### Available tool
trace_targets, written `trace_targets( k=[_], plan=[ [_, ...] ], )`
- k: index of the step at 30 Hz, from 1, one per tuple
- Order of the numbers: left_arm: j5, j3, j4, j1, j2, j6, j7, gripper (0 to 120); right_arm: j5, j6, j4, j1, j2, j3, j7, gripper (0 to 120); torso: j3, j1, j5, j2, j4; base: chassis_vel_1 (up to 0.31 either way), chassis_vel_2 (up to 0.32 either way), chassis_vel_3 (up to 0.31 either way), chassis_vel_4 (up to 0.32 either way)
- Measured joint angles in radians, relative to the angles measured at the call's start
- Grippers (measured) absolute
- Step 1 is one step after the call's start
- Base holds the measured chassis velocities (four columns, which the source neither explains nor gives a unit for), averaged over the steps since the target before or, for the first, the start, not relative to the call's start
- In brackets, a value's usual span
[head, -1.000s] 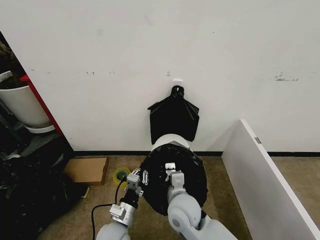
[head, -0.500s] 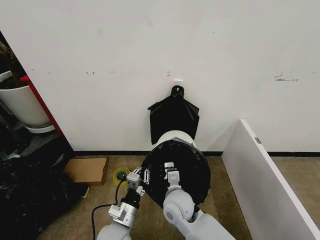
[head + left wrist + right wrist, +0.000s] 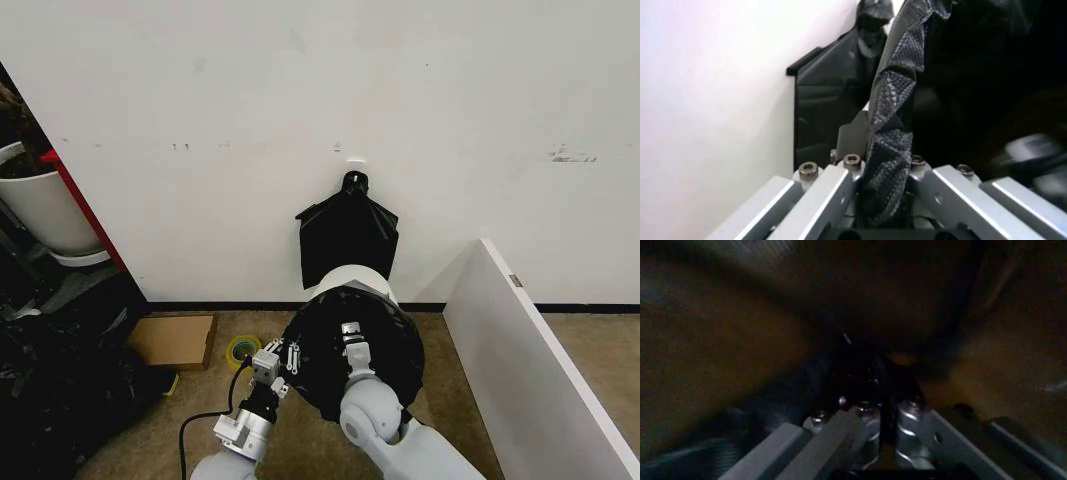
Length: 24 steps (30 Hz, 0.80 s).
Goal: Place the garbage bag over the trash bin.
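Note:
The black garbage bag (image 3: pixel 385 360) is held open over the trash bin near the wall, its mouth facing up. Behind its far edge shows the white top of the trash bin (image 3: pixel 348 277); the rest of the bin is hidden by the plastic. My left gripper (image 3: pixel 283 355) is at the bag's left edge, shut on the crinkly rim (image 3: pixel 890 115). My right gripper (image 3: pixel 350 332) reaches into the middle of the bag's mouth, and its fingers (image 3: pixel 860 412) are shut with nothing between them.
A flat bundle of black bags (image 3: pixel 347 235) hangs on the wall just behind the bin. A cardboard box (image 3: pixel 175 340) and a yellow tape roll (image 3: pixel 242 350) lie to the left. A white planter pot (image 3: pixel 45 210) stands far left, and a white panel (image 3: pixel 530 360) walls off the right.
The right gripper has moved slightly toward the wall and right, carrying the bag's mouth with it. The left gripper has barely moved.

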<state>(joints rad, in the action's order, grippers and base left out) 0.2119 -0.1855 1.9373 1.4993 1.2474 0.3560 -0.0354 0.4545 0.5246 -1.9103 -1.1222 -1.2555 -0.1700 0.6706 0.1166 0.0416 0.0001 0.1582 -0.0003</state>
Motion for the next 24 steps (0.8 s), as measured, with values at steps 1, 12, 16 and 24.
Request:
trace_targets(
  k=[1,12,16,24],
  plan=[
    [0.006,-0.002,-0.003,-0.004,0.000,-0.006,-0.002,0,0.000,-0.014,-0.017,-0.011,0.011,0.003,-0.018,0,0.000,0.000,0.0000,0.000,-0.0001,0.000,0.000,0.000,0.000],
    [0.106,-0.018,-0.009,-0.047,-0.006,-0.087,-0.021,0,0.026,-0.172,-0.134,-0.108,0.089,-0.007,-0.181,39,0.000,0.000,0.0000,0.000,0.0000,0.000,0.000,0.000,0.000],
    [0.127,-0.023,-0.007,-0.050,-0.011,-0.100,-0.023,0,0.005,-0.323,-0.138,-0.135,0.094,0.005,-0.301,53,0.000,0.000,0.0000,0.000,0.0001,0.000,0.000,0.000,0.000],
    [0.245,-0.040,0.001,-0.081,-0.016,-0.181,-0.052,0,-0.028,-0.772,-0.119,-0.204,0.116,0.114,-0.850,80,0.000,0.000,0.0000,0.000,0.0000,0.000,0.000,0.000,0.000]
  ],
)
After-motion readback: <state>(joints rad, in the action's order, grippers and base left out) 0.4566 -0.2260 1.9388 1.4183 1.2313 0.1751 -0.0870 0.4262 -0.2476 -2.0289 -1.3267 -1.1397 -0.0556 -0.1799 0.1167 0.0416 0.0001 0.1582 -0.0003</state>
